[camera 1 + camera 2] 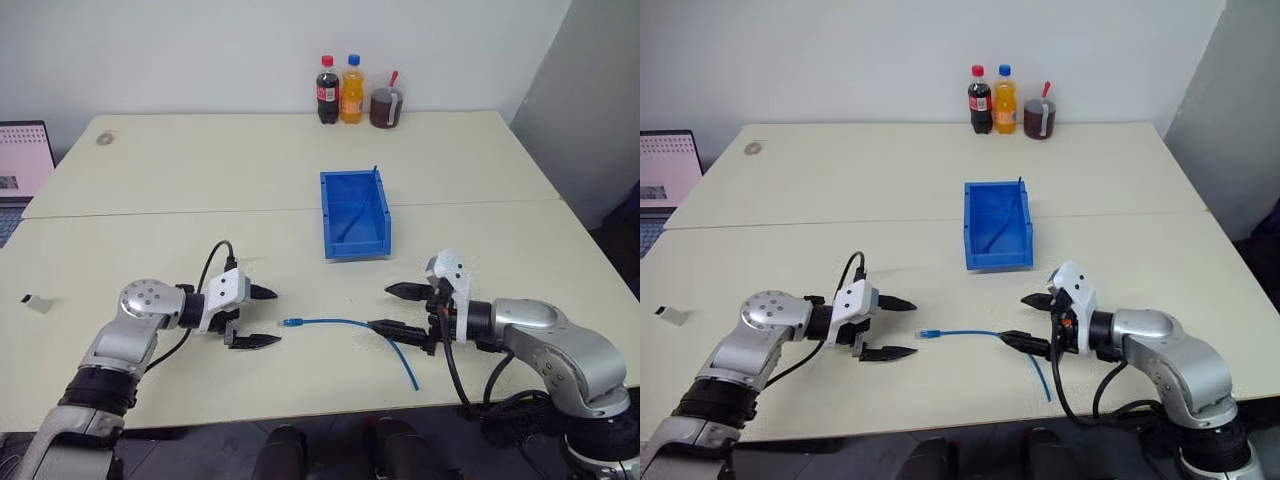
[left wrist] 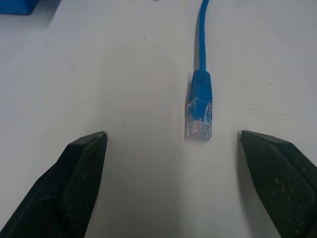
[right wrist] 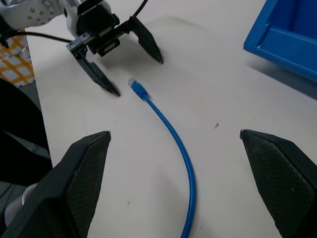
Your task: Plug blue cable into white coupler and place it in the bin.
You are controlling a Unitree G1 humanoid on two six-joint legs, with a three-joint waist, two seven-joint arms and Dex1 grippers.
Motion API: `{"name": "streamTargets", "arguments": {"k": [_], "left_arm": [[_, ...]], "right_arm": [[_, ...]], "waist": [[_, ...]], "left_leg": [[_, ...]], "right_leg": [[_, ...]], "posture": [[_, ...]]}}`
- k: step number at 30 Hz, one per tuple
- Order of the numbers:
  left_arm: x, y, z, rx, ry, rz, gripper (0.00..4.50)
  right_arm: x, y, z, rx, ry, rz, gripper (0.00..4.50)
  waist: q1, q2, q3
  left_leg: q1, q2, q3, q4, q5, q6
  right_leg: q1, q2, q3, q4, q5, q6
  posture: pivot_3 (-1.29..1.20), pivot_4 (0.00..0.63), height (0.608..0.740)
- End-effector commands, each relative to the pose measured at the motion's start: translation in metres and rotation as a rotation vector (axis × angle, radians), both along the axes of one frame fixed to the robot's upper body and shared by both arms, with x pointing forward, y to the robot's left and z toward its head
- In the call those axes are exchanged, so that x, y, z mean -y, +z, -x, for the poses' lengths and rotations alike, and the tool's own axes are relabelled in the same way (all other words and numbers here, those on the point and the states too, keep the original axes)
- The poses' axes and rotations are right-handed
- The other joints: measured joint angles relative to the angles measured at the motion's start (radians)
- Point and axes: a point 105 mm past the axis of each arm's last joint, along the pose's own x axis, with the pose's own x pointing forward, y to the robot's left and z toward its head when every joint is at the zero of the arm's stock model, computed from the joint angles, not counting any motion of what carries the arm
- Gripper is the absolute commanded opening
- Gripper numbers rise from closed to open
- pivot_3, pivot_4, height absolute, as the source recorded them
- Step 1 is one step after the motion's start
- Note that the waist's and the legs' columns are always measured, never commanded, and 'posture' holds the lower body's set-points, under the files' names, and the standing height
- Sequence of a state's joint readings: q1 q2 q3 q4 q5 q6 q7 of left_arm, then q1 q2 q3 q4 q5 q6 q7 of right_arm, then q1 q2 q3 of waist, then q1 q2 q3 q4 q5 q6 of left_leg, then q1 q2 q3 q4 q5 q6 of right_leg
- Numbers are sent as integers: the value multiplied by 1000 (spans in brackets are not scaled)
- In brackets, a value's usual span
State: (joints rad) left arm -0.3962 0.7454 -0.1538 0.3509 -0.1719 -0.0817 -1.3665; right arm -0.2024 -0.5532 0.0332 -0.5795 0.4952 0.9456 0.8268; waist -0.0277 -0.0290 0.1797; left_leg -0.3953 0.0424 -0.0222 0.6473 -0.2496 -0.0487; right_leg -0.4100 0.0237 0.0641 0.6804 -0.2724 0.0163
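Pale cream table (image 1: 200, 190), two tops butted w/ a seam running across, white wall behind, grey panel at the far right corner. One laptop (image 1: 22, 165) pokes in at the table's left edge. Back edge of the table: two bottles, a cola (image 1: 327, 90) and an orange soda (image 1: 351, 89), plus one dark jar w/ a red straw (image 1: 386, 105) right beside them. One small round mark (image 1: 105, 139) near the far left corner. One bin (image 1: 354, 214), blue, mid-table, well beyond both sets of jaws, w/ a thin blue strand leaning inside it. One blue cable (image 1: 345, 323) lies flat on the table betw. the two grippers, nothing gripping it. Left gripper (image 1: 258, 317): jaws wide apart, empty, pointing across toward the cable; the clear plug sits just ahead of the gap betw. its fingers (image 2: 81, 178), closer to one pad than the other, not touching either. Right gripper (image 1: 395, 309): jaws also spread wide, empty, facing back toward the left one; cable runs out ahead of its fingers (image 3: 81, 183) and curves down through the gap betw. them, then trails off toward the table's near edge. One small pale block (image 1: 37, 303) sits far out on the left of the table, well apart from both grippers; too small to tell if it's the coupler.
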Motion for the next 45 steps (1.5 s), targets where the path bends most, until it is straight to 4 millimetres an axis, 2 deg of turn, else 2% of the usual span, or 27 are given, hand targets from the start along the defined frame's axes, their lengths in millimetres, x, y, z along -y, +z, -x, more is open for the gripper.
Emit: {"name": "streamTargets", "arguments": {"k": [1,4,8,11,15,16,21,25,28,32,36,39,45], "left_arm": [[1,-19,10,-25,-88,-87,4500],[1,-17,7,-27,-67,-55,3982],[6,-20,12,-45,-95,-44,2972],[4,-22,13,-56,-86,-49,2449],[0,-23,13,-66,-73,-57,1524],[-1,-23,10,-66,-53,-49,1404],[0,-24,1,-74,-3,-26,240],[0,-26,4,-99,-2,-23,183],[3,-19,0,-180,75,41,183],[18,9,-2,-352,198,206,183],[36,38,9,-517,227,343,183],[53,61,24,-648,205,443,183],[70,85,39,-805,191,579,183]], "right_arm": [[-2,11,4,67,20,-8,4442],[0,13,0,74,-5,-24,4500],[1,14,-3,79,-21,-27,4500],[3,16,-6,81,-34,-32,4500],[3,18,-11,81,-53,-47,4500],[3,19,-13,81,-62,-52,4500],[2,23,-18,76,-87,-74,4500],[3,24,-19,78,-88,-72,4500],[1,27,-16,79,-80,-84,4500],[0,31,-10,56,-63,-98,4500],[-2,43,-5,-4,-31,-170,4500],[-3,51,1,-114,-7,-278,4500],[-6,57,36,-330,173,-376,4500]], "waist": [[-2,0,0],[-4,1,-1],[-1,2,-2],[-1,2,-2],[-1,2,-3],[-1,2,-3],[-1,4,-4],[-1,4,-4],[-1,4,-4],[-2,4,-4],[-7,1,-2],[-8,1,-2],[-8,0,-1]], "left_leg": [[0,0,0,0,0,0],[2,0,1,0,0,0],[3,0,0,0,0,0],[4,0,0,0,0,0],[5,0,0,0,1,1],[6,0,0,0,1,1],[6,0,0,0,2,3],[6,0,0,0,2,3],[6,-1,0,0,2,3],[5,0,-1,0,2,3],[1,1,-1,0,2,3],[-3,1,-1,-1,2,3],[-3,1,-3,-1,2,3]], "right_leg": [[0,0,1,0,0,0],[1,0,1,0,0,0],[2,0,1,0,0,0],[4,0,1,0,1,1],[5,0,1,0,1,2],[5,0,1,0,1,2],[5,0,1,1,2,3],[5,0,2,1,2,3],[5,0,2,1,2,3],[5,0,1,1,2,3],[2,1,1,0,2,3],[-2,1,1,0,2,3],[-2,1,1,-1,1,2]], "posture": [[0,150,740],[0,150,740],[0,150,740],[0,150,740],[0,150,740],[0,150,740],[0,150,740],[0,150,740],[0,150,740],[0,150,740],[0,150,740],[0,150,740],[0,150,740]]}}
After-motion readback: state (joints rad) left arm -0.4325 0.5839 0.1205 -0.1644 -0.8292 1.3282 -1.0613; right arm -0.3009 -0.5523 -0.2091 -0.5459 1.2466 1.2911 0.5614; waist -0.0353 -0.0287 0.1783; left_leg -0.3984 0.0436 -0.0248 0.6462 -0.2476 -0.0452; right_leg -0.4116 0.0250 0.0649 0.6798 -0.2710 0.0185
